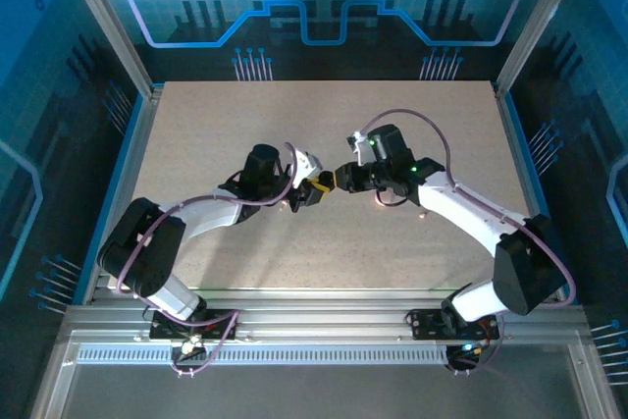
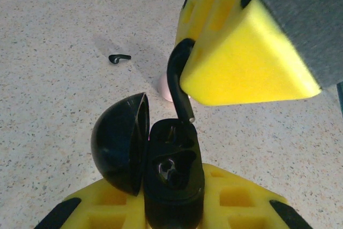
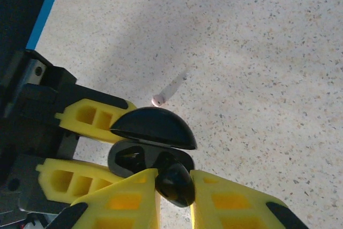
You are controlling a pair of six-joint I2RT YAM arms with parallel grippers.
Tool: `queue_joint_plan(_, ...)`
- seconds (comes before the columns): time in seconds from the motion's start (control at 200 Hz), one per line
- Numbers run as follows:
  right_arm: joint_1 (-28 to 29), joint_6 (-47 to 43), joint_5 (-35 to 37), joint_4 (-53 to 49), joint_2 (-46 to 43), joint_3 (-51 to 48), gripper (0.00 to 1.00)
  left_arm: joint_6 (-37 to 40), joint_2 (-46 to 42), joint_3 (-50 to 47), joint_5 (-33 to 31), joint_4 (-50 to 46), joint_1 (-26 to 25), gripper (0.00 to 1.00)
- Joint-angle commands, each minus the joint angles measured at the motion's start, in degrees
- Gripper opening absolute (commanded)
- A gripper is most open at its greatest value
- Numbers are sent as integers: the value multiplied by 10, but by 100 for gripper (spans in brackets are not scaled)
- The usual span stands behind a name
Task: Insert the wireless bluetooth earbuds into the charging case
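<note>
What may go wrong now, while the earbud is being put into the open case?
1. The earbud, tilted in the right fingers, has its stem tip just at the case's rim; it may jam or slip out.
2. The left fingers hold the charging case at its base; a hard push may tip it.

The charging case (image 2: 174,170) is glossy black and held clear of the table (image 2: 53,25), its domed lid (image 2: 120,140) swung open toward nine o'clock. One black earbud (image 2: 177,87) stands stem-down at twelve o'clock of it, tip at the upper socket, perhaps just touching. A second earbud (image 2: 119,57) lies flat on the table at ten o'clock.
</note>
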Motion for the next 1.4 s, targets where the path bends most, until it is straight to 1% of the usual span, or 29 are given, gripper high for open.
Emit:
queue_joint_plan(0.0,-4,-1,-17,35,-27,-13,20,-7,2,-2,7,33,-2,19)
queue_joint_plan(0.13,-2,-23,-20,42,-52,-21,20,-27,-5,-13,10,65,-2,19)
queue_joint_plan(0.35,8,-98,20,49,-126,-43,21,-73,-14,-27,32,124,-2,19)
queue_joint_plan(0.52,22,-177,54,25,-174,-36,20,-111,-13,-29,62,173,-2,19)
queue_joint_plan(0.65,38,-227,88,-6,-193,-19,21,-135,-13,-29,84,218,-2,19)
queue_joint_plan(0.88,67,-289,151,-39,-189,14,21,-144,-17,-27,104,246,-3,20)
queue_joint_plan(1.096,74,-319,155,-39,-159,39,21,-144,-29,-25,106,242,-2,20)
queue_joint_plan(1.396,81,-406,158,-71,-127,83,21,-136,-50,-26,104,219,-3,20)
